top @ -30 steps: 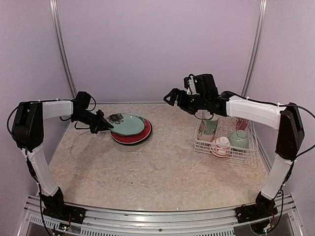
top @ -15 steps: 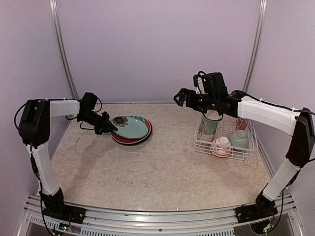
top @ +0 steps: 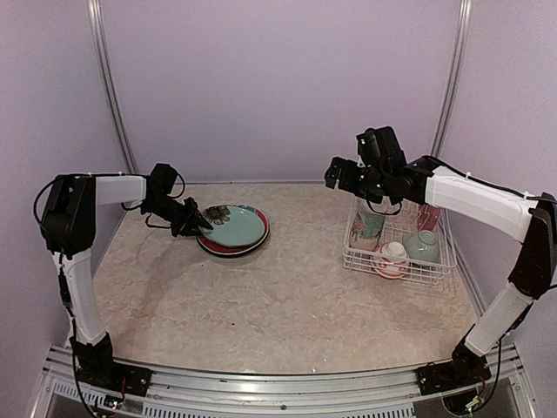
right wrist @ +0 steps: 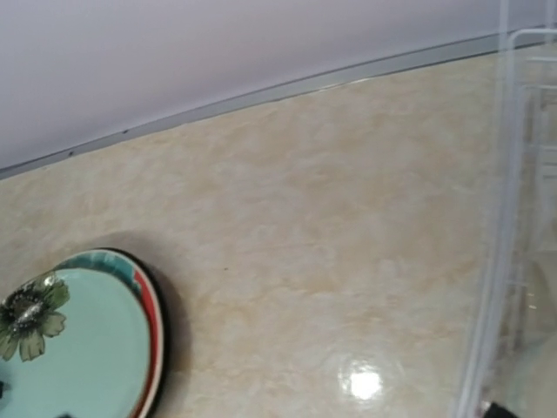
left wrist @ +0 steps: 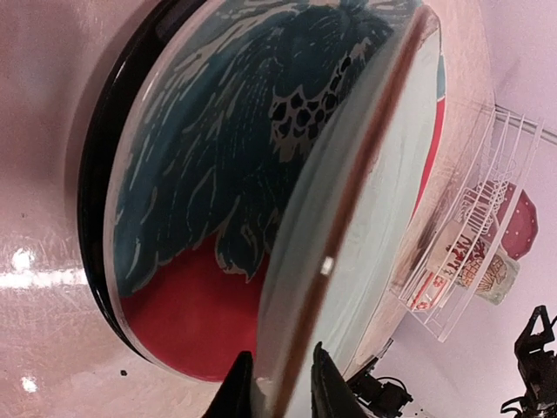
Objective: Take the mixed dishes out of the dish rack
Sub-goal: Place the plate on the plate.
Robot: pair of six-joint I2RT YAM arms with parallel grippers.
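Note:
The light teal plate (top: 233, 225) lies over the red-teal floral plate (top: 228, 247) at the back left of the table. My left gripper (top: 197, 221) is opening at the teal plate's left rim. In the left wrist view my left gripper (left wrist: 278, 387) has one finger on each side of that rim (left wrist: 348, 218), with the floral plate (left wrist: 200, 174) below. My right gripper (top: 334, 174) hangs in the air just left of the dish rack (top: 352, 251); it holds nothing and looks open. The rack holds a cream mug (top: 369, 225), a white-pink bowl (top: 391, 258), a mint bowl (top: 422, 246) and a pink plate (top: 427, 218).
The right wrist view shows bare tabletop, the stacked plates (right wrist: 78, 348) at the lower left and the rack's wire edge (right wrist: 500, 218) at the right. A back wall and two upright metal posts (top: 111, 87) close off the table's far side.
My left gripper has slid right and slightly down with the teal plate, bringing it further over the floral plate. My right arm has moved right, toward the rack.

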